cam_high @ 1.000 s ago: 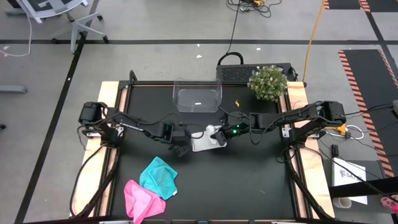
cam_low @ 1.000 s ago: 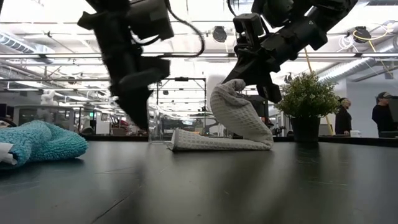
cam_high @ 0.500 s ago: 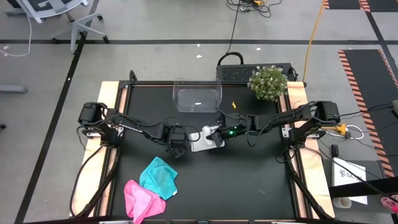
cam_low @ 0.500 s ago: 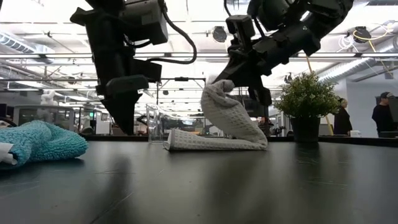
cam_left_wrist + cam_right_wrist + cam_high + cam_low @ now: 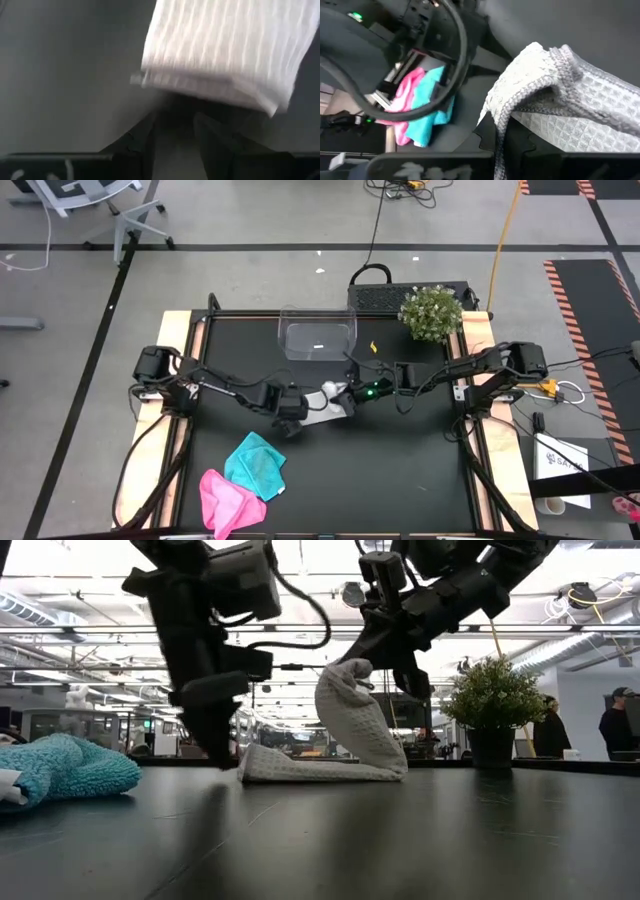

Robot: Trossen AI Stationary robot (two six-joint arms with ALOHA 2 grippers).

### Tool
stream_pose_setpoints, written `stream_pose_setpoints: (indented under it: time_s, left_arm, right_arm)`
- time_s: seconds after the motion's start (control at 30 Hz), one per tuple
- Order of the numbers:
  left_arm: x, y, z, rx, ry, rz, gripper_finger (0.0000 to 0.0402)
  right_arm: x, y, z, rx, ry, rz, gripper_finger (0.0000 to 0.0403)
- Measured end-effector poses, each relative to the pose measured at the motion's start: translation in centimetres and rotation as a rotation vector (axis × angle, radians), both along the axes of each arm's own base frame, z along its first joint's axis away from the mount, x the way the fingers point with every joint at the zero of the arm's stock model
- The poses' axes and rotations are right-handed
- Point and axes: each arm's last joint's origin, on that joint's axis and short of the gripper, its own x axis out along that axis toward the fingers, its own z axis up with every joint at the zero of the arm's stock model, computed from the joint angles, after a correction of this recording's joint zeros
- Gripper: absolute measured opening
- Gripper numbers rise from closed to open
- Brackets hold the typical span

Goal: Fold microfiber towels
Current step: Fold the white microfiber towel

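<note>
The pale grey-white towel (image 5: pixel 340 745) lies mid-table with its right part raised in a hump. My right gripper (image 5: pixel 352 662) is shut on its top. My left gripper (image 5: pixel 218 745) points down at the towel's left end (image 5: pixel 248 766), fingers open on either side of a bare strip of table just short of the folded edge (image 5: pixel 210 87). Whether they touch the cloth I cannot tell. The teal towel (image 5: pixel 257 464) and the pink towel (image 5: pixel 224 500) lie crumpled near the front left, the teal one overlapping the pink. My right gripper pinches the towel's hemmed edge (image 5: pixel 502 107) between its two fingers, near a corner. The fingers come slanting down from the table's right. The held part stands lifted above the table, and the cloth hangs down from it to the flat part (image 5: pixel 300 770) resting on the tabletop.
A clear plastic tub (image 5: pixel 318 336) stands at the far middle of the black table. A small potted plant (image 5: pixel 430 313) sits at the far right corner. Bare black tabletop (image 5: pixel 400 470) stretches toward the near right. People stand in the room behind.
My right gripper has carried the towel's raised edge a little toward the table's left. The flat part has slid left along the table with it, bringing its left end up to my left gripper, which has sunk slightly toward the table.
</note>
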Motion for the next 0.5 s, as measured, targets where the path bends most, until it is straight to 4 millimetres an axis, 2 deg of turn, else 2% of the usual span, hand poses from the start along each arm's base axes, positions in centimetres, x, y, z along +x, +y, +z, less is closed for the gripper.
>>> stream_pose_setpoints:
  time_s: [0.13,0.4,0.5]
  left_arm:
    - [-0.7,-0.1,-0.1,0.009,0.064,0.01,0.0133]
    - [1.4,-0.6,-0.8,-0.006,-0.093,-0.015,0.0133]
    - [1.7,-0.6,-1.5,0.004,-0.096,-0.029,0.0133]
  right_arm:
    - [0.0,0.0,0.0,0.002,0.0,0.0,0.0]
    - [0.0,0.0,0.0,0.001,0.006,0.005,0.0]
    - [-0.2,0.0,0.2,0.001,0.003,0.005,0.0]
